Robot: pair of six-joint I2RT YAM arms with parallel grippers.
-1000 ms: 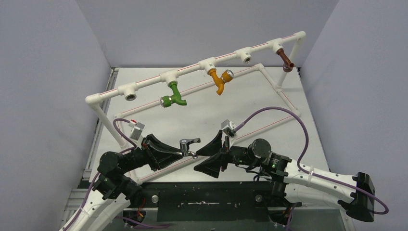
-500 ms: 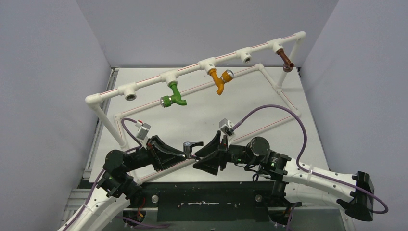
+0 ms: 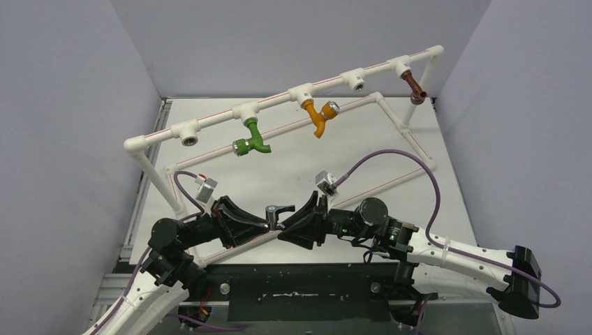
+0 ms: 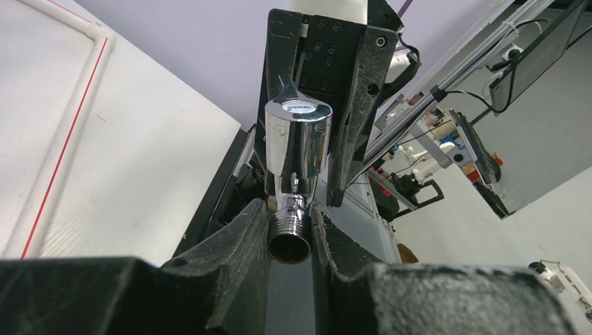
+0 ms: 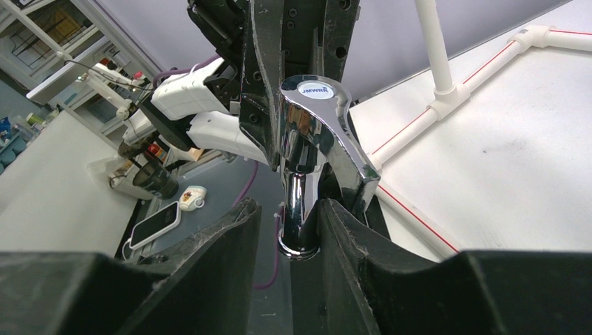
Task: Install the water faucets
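Note:
The chrome faucet [image 3: 274, 213] hangs above the table's near edge, between the two arms. My left gripper [image 3: 264, 222] is shut on its threaded inlet [image 4: 290, 236]; the shiny body and capped lever [image 4: 298, 132] rise above my fingers. My right gripper [image 3: 286, 225] faces it from the right. In the right wrist view its open jaws [image 5: 290, 213] straddle the faucet's spout [image 5: 299, 209]. The right finger touches the spout, and a gap shows at the left finger.
A raised white pipe rail [image 3: 216, 120] carries a green tap [image 3: 254, 139], an orange tap [image 3: 320, 118] and a brown tap [image 3: 417, 89]. Empty sockets show at its left [image 3: 189, 138] and right of centre [image 3: 358, 84]. A lower pipe frame [image 3: 412, 143] lies on the table.
My right gripper has partly closed its jaws around the faucet's spout. My left gripper shifted slightly right and down with the faucet, then held still.

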